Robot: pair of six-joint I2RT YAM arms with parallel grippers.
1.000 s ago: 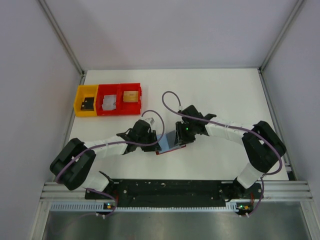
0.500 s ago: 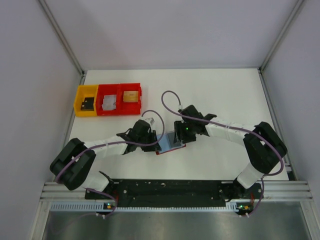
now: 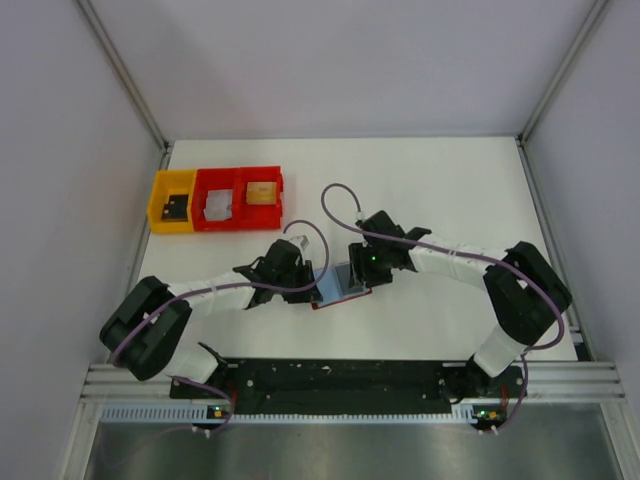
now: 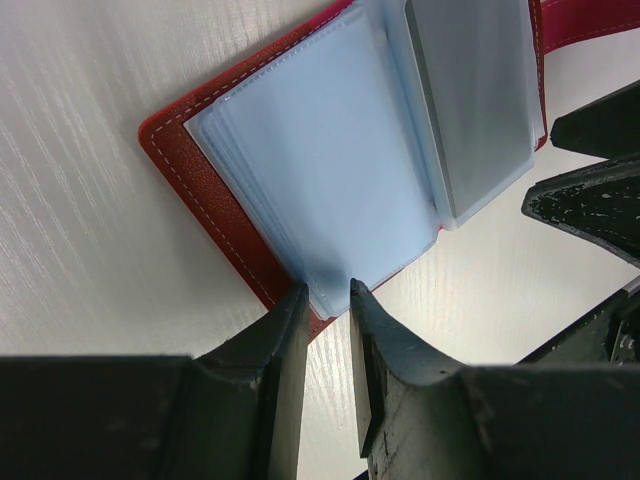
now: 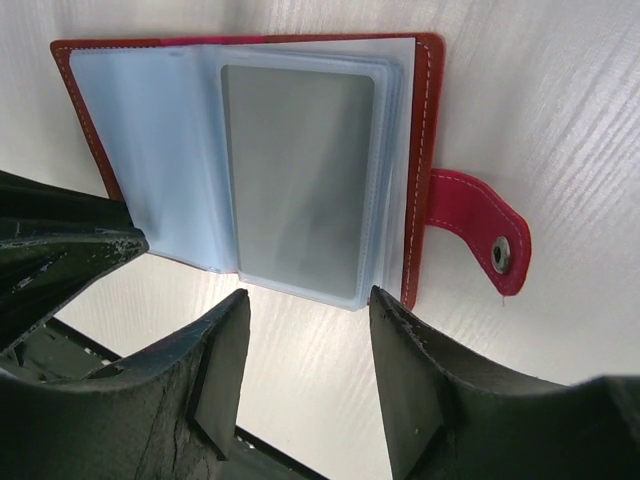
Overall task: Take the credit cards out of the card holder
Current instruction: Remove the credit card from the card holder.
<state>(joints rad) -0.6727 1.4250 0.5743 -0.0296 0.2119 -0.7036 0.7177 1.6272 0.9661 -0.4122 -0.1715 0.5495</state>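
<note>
On the table (image 3: pixel 450 180), left pincer (image 4: pixel 327 291) pinches the card holder (image 4: pixel 320 170); right pincer (image 5: pixel 310 300) stands open.

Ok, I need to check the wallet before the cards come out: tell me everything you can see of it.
The wallet is red, leather-like with pale stitching, lying open on the white table. Inside are clear bluish plastic sleeves; one shows a grey card. A strap with a metal snap sticks out from one side. The left gripper appears to pinch a corner of the sleeves; the right gripper stands open just off the card's edge, not touching.
</note>
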